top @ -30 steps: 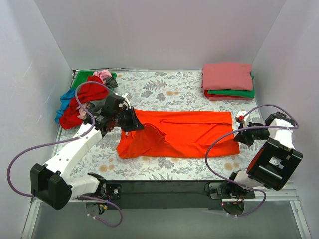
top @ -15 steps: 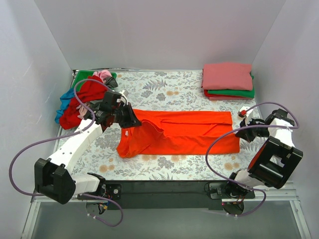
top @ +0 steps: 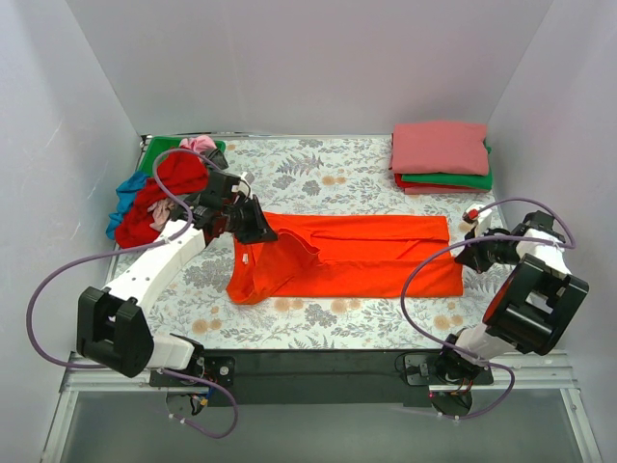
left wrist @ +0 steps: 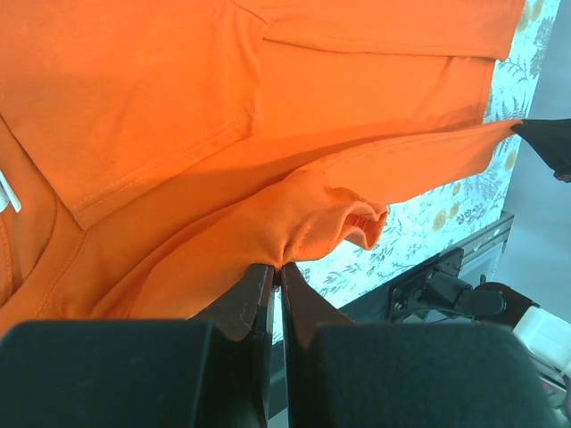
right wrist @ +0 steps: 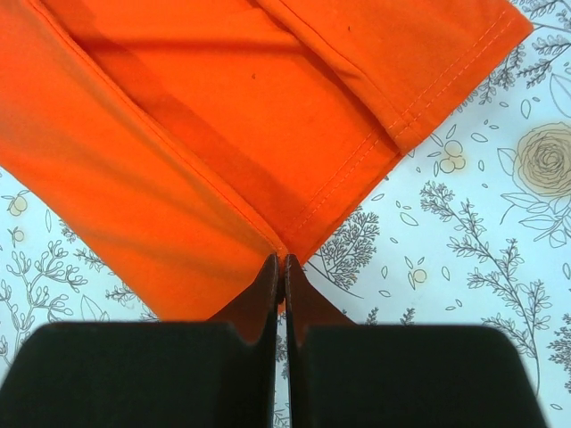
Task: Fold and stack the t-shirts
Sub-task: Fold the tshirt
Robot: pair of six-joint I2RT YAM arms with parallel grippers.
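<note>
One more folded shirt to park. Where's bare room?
Bare table cloth lies at the back, between loose heap and folded stack, and along the near edge before the orange shirt. Back corners and centre are crowded.

Left arm (top: pixel 154 265): white link shells, black joint housings, bulky black shoulder block. Right arm (top: pixel 540 309): same white/black build; red patch beside elbow housing, small red dot near wrist. Purple cable (top: pixel 28 318) loops along left side, second cable (top: pixel 402 294) same colour on right. Jaws matte black, tapered, smooth-faced.
</note>
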